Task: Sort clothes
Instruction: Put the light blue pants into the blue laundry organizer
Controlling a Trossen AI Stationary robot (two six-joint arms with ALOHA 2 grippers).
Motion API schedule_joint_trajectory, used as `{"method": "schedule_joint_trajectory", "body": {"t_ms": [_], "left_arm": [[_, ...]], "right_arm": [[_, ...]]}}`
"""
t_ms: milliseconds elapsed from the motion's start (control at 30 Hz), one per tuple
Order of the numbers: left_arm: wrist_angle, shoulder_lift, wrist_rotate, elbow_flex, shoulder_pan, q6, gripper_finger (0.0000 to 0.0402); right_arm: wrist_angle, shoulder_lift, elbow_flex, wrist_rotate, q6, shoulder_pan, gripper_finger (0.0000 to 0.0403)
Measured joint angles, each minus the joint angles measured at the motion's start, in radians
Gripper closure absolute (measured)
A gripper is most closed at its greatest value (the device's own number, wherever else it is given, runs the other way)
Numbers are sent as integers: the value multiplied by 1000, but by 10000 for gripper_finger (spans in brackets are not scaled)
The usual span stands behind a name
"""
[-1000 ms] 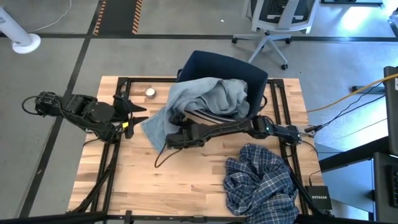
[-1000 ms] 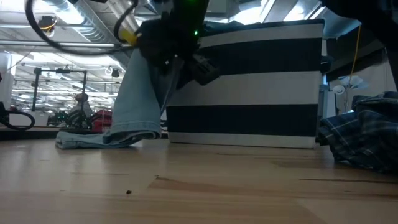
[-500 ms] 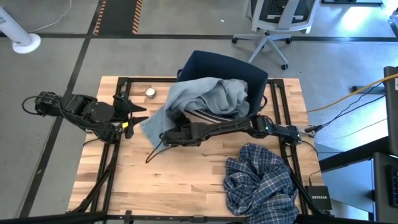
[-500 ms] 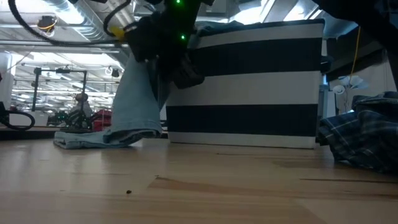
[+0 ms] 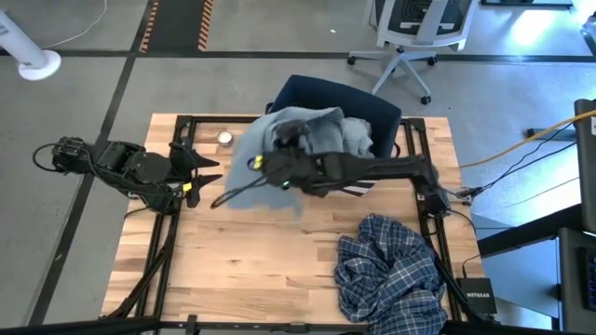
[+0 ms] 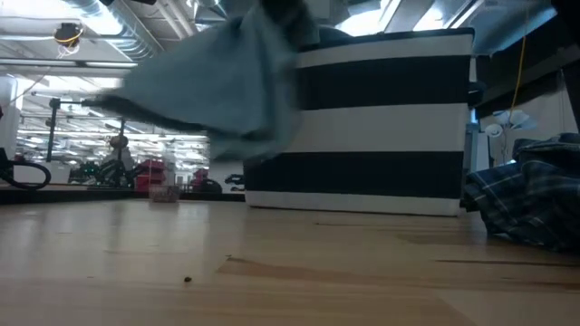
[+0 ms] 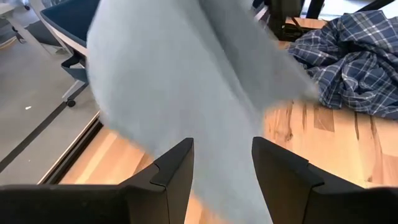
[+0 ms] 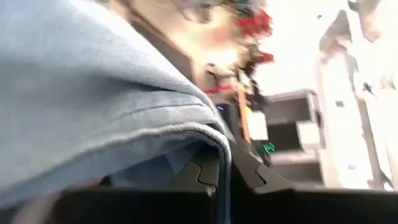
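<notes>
Clamped on a fold of the light blue denim (image 5: 289, 130), the right gripper (image 5: 265, 165) hangs above the table just left of the navy striped bin (image 5: 377, 112); its wrist view shows the cloth pinched between the closed fingers. The denim is off the wood, part trailing from the bin's mouth, part flaring leftward in the air. Near and right lies the plaid shirt (image 5: 391, 270) in a heap on the table (image 5: 242, 270). At the left edge the left gripper (image 5: 200, 172) waits with fingers apart, the denim sweeping right in front of it. The risk, as I judge it: the swinging cloth could snag those spread fingers, or the thin pinch could slip and drop the garment short of its pile.
</notes>
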Motion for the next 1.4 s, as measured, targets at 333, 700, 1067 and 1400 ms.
{"method": "schedule_joint_trajectory", "body": {"t_ms": [333,700,1067,1400], "left_arm": [[0,0,0,0,0,-3,244],[1,0,0,0,0,-10,244],[11,0,0,0,0,-17,244],[9,36,-1,0,0,-18,244]], "right_arm": [[2,-210,0,267,2,-14,387],[-54,-332,2,451,18,-55,373],[-595,-313,2,256,510,-90,383],[-612,-218,-189,-226,656,-239,384]]}}
